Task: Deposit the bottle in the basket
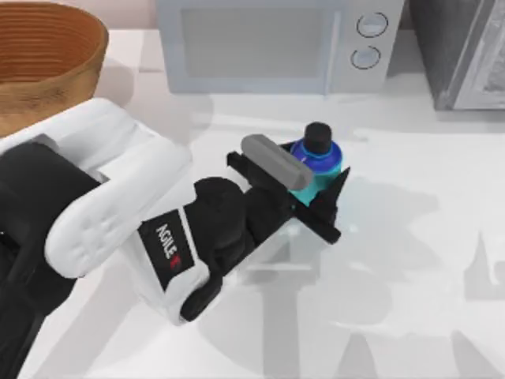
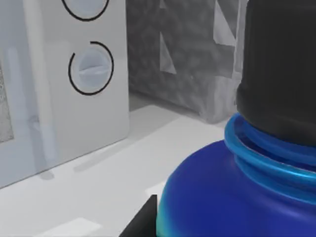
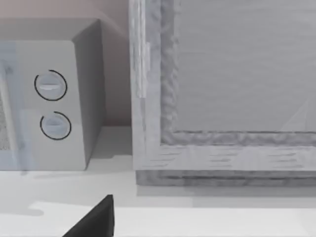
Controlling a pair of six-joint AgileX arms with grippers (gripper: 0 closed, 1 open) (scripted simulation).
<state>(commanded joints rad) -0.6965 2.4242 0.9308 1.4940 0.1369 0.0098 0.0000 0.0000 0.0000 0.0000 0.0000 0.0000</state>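
Two dials on the microwave (image 1: 272, 43) face the left wrist camera, just behind the bottle (image 2: 232, 192). From above, the basket (image 1: 47, 59) sits at the white table's (image 1: 410, 260) far left corner, nothing visible inside. Left gripper (image 1: 312, 185) clenches the upright bottle mid-table. Right gripper: empty.

The bottle (image 1: 317, 160) stands upright just above the frame's middle in the top view: small, squat, turquoise below a darker blue shoulder, with a round black cap. The basket (image 1: 75, 59) sits in the upper left corner, cut by the frame edge: wide, round, golden-brown wicker, ribbed orange-brown inside.
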